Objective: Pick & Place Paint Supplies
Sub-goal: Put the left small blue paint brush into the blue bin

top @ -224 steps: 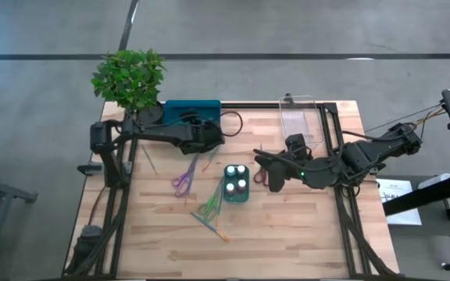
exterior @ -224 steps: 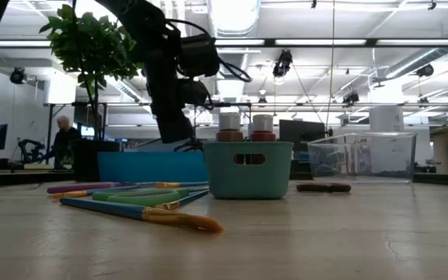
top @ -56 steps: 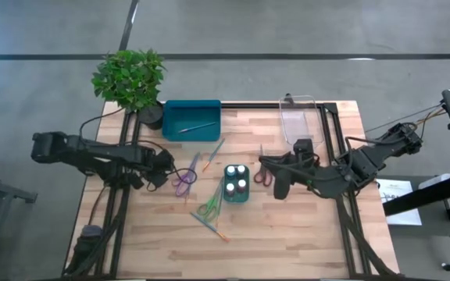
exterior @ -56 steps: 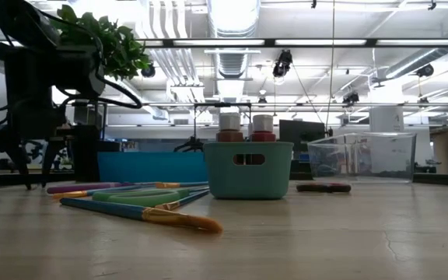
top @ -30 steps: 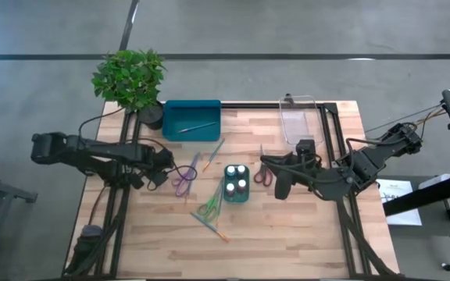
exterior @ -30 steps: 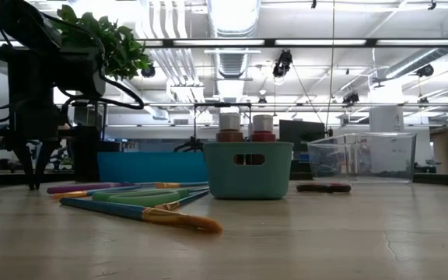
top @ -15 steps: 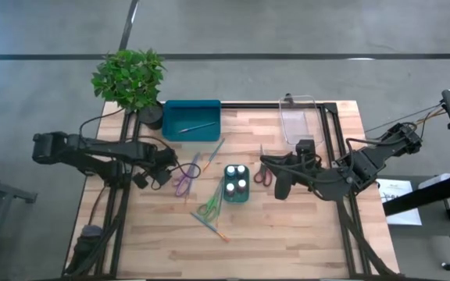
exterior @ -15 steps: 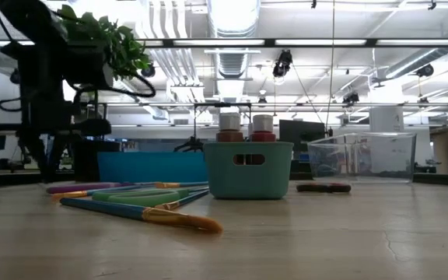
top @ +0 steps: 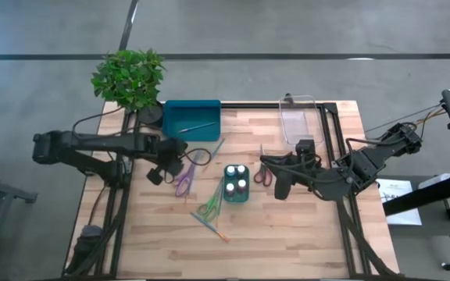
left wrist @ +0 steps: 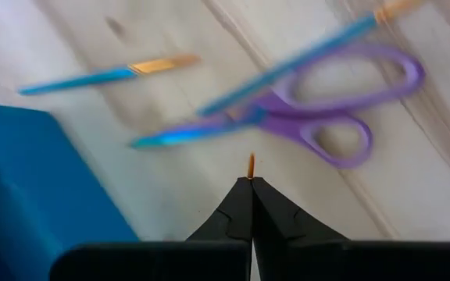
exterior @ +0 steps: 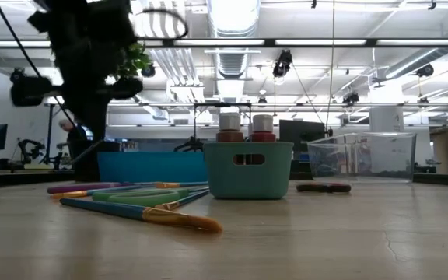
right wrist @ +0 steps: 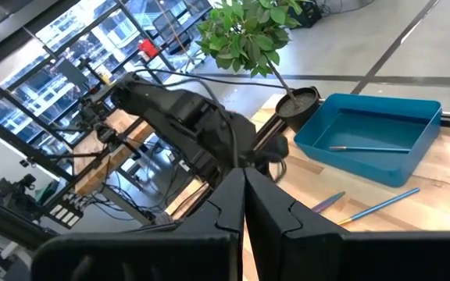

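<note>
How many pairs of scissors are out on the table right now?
3: purple scissors left of the teal caddy, green scissors at its front-left, red scissors right of it. None seems hidden.

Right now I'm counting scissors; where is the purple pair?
High view: the purple scissors lie left of the small teal caddy, just beside the left claw.

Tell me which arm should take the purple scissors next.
Left. Its gripper, fingers shut on a thin brush, hangs right beside the purple scissors, but must first drop that brush. The right gripper waits beyond the teal pot caddy.
</note>
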Controlling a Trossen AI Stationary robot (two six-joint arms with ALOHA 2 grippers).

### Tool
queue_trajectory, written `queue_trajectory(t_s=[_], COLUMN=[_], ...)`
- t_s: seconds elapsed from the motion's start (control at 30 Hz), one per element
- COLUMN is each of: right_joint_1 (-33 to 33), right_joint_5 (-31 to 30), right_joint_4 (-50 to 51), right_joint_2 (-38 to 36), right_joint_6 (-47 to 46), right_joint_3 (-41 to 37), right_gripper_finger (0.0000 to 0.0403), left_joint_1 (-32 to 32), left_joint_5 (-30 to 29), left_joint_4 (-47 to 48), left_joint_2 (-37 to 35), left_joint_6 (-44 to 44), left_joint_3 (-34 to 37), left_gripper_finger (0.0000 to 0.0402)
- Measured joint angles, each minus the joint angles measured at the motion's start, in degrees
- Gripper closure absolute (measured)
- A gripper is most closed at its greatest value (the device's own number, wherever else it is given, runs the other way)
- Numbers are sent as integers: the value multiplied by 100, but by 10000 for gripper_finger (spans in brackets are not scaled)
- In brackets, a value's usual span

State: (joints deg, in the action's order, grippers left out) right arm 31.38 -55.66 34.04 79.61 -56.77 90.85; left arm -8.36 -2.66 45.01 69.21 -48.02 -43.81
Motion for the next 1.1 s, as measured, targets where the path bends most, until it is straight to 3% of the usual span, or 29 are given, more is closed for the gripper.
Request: queue_trajectory(t_s=[0.37,0.7,1.1], right_joint_1=[0,0,-2], right_joint_5=[0,-26,-109], right_joint_4=[2,4,48], right_joint_2=[0,0,0], right_joint_6=[-2,-1,-2], right_joint_3=[0,0,0], right_gripper_finger=[394,394,394], left_joint_1=[2,-112,-788], left_joint_5=[302,225,-383], left_joint_4=[-143,-1444,-2492], left_joint_2=[-5,3,1057], left_joint_6=[636,1088,994], left_joint_3=[-982,-1318,-1323], left_gripper_finger=[401,401,401])
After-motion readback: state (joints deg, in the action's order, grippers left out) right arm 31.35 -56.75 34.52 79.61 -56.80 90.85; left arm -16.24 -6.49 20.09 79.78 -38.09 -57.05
